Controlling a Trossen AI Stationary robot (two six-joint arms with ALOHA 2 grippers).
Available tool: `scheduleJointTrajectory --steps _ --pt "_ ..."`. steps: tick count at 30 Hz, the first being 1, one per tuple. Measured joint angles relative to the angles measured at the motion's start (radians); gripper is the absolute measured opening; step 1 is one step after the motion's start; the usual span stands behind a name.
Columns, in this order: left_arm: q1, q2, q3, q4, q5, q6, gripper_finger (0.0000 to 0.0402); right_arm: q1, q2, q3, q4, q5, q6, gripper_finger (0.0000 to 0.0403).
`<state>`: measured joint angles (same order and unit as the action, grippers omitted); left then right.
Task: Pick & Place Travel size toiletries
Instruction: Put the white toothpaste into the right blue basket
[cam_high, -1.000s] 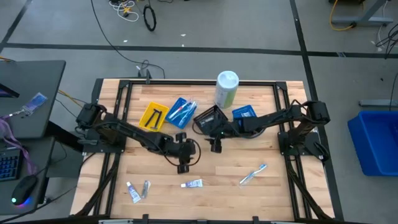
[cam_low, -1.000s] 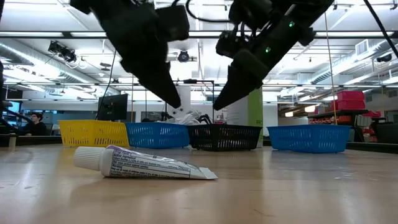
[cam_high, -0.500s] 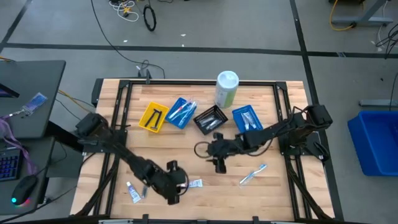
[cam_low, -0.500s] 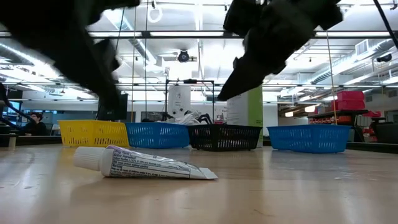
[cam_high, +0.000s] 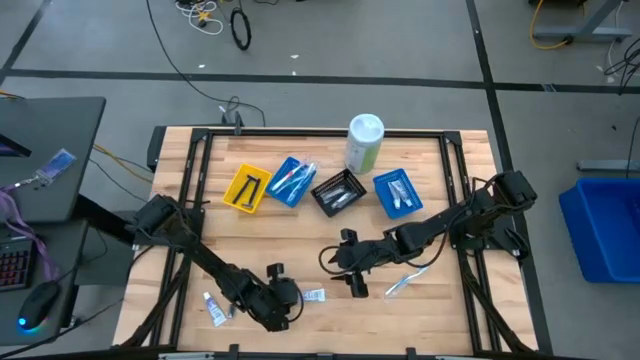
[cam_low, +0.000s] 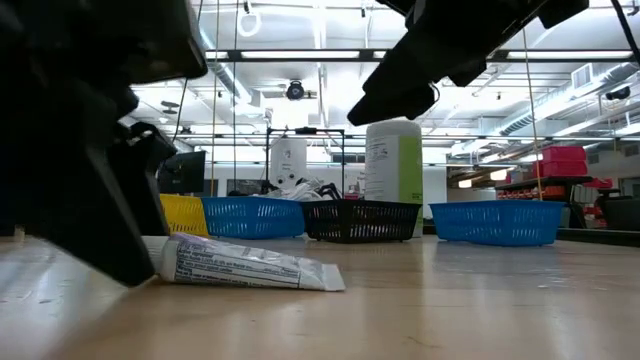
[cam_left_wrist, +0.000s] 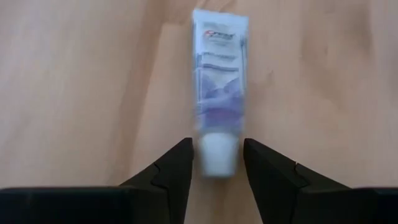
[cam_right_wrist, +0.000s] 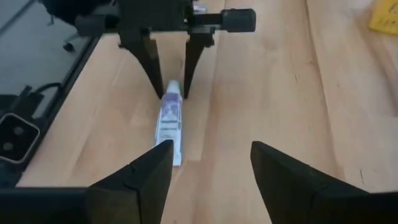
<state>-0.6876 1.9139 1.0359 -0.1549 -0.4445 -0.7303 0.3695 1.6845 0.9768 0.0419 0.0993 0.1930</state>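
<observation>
A white and blue toothpaste tube lies flat on the wooden table near its front edge. My left gripper is low over the tube's cap end and open. Its two fingers stand on either side of the white cap, and I see no clear touch. From the right wrist view the same fingers straddle the tube. My right gripper hangs open above the table right of the tube, with nothing between its fingers. A toothbrush lies to its right.
Small tubes lie at the front left. At the back stand a yellow tray, a blue tray, a black tray, another blue tray, and a tall white-and-green canister.
My left gripper has swung from the table's middle toward the near edge and sunk, ending with its fingers astride the tube's cap. My right gripper has come away from the black tray toward the near edge. The tube has stayed where it lay.
</observation>
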Motion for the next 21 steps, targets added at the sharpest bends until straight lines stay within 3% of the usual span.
scheduleJointTrajectory --steps 4,11,21 --pt "0.0 0.005 -0.002 0.009 -0.003 0.052 0.0137 0.002 0.005 0.0 0.02 0.002 0.012 0.0225" --pt "0.013 0.006 -0.002 0.049 0.018 0.075 0.0066 0.006 0.054 0.0 0.037 -0.002 0.027 0.0213" --pt "0.055 0.006 -0.002 0.118 -0.039 0.104 0.0082 0.021 0.196 0.0 0.23 -0.128 0.036 0.0259"
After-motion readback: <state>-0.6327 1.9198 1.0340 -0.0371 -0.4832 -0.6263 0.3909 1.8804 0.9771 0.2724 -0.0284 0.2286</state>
